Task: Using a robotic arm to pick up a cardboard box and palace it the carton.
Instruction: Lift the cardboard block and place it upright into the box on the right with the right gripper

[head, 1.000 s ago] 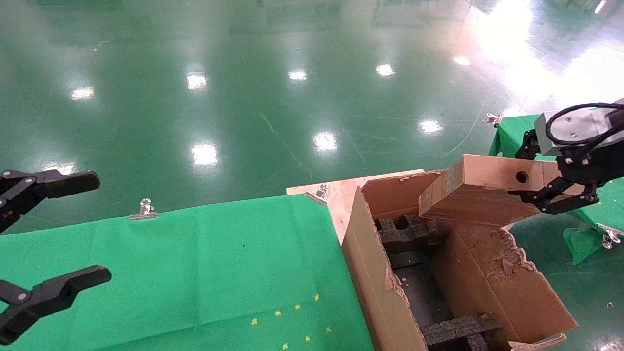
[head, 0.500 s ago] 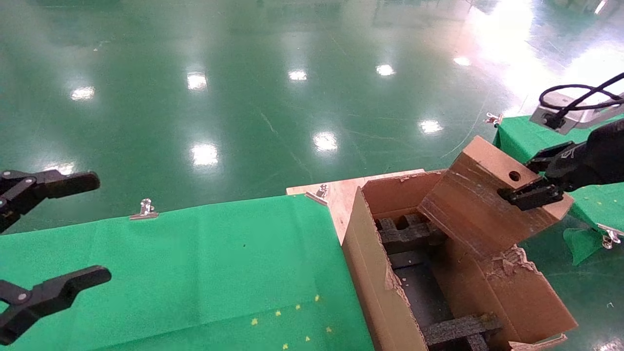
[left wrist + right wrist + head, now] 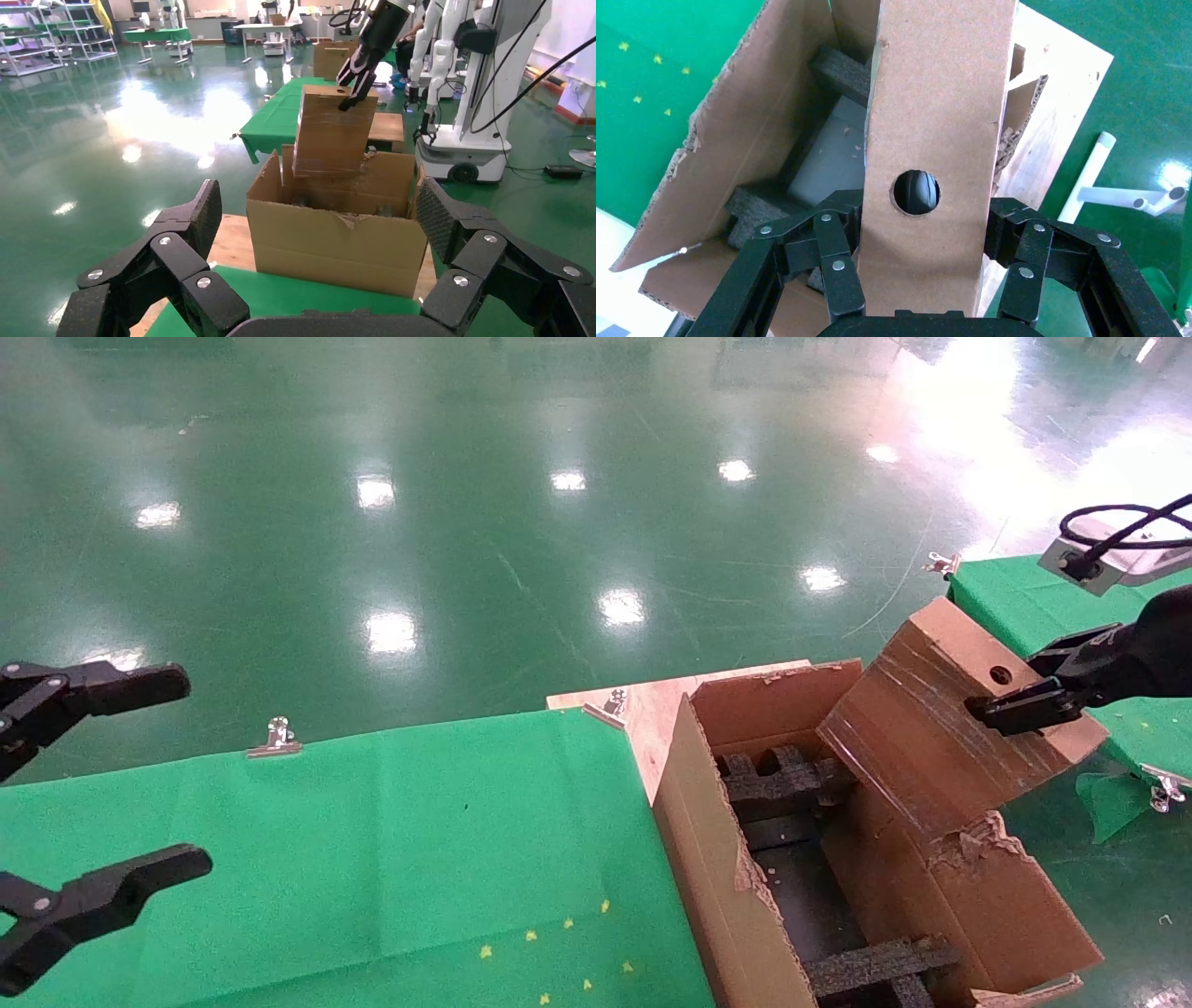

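The cardboard box hangs tilted over the carton's far right corner, its lower end dipping inside, clamped by the right gripper. The left gripper waits spread wide over the green table, far left.

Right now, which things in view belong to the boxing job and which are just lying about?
Job:
right tool, shut on the cardboard box
carton with black foam inserts

Lying about:
left tool, open, parked
green cloth
metal clips
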{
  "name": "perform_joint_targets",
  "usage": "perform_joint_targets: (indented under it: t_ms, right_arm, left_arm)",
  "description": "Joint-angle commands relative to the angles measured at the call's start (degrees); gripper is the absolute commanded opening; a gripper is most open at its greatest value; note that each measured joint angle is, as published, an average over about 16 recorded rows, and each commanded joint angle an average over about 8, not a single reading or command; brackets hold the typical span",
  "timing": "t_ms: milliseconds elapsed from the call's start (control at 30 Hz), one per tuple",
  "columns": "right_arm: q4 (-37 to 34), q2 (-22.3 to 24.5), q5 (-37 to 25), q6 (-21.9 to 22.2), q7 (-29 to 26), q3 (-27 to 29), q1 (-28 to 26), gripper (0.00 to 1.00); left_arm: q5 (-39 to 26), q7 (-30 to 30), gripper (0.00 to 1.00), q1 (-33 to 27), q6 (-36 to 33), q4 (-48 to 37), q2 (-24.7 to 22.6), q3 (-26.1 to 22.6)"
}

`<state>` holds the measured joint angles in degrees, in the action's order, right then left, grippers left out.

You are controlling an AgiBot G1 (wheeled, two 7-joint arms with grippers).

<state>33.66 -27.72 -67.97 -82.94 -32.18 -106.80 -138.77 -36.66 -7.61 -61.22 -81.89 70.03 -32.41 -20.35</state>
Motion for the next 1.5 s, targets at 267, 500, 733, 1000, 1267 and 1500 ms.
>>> perform_joint_targets:
  t_ms: [267,500,733,1000,1267,1500]
  right_arm:
    - [-1.1,-0.5,0.4,1.6,-7.7,-0.9,2.8,0.0]
    - [0.4,-0.3,0.5,3.6,-18.1,-2.1,5.5,0.0]
    - [5.5,1.7,-1.3,8.0,-23.3,-3.3,7.4,0.0]
    - [12.2,4.2,-3.0,13.5,-27.8,-4.4,9.6,0.0]
    - [17.0,5.5,-4.3,19.4,-31.7,-5.5,12.6,0.0]
    - [18.5,4.9,-4.3,24.7,-33.8,-6.4,16.4,0.0]
  left_arm:
    - [0.0,0.0,1.0,0.0,0.0,0.0,0.0,0.0]
    - [0.0,0.0,1.0,0.0,0.0,0.0,0.0,0.0]
    - [0.0,0.0,1.0,0.0,0.0,0.0,0.0,0.0]
    - [0.0,0.0,1.0,0.0,0.0,0.0,0.0,0.0]
    - [0.0,0.0,1.0,0.0,0.0,0.0,0.0,0.0]
    - [0.0,0.0,1.0,0.0,0.0,0.0,0.0,0.0]
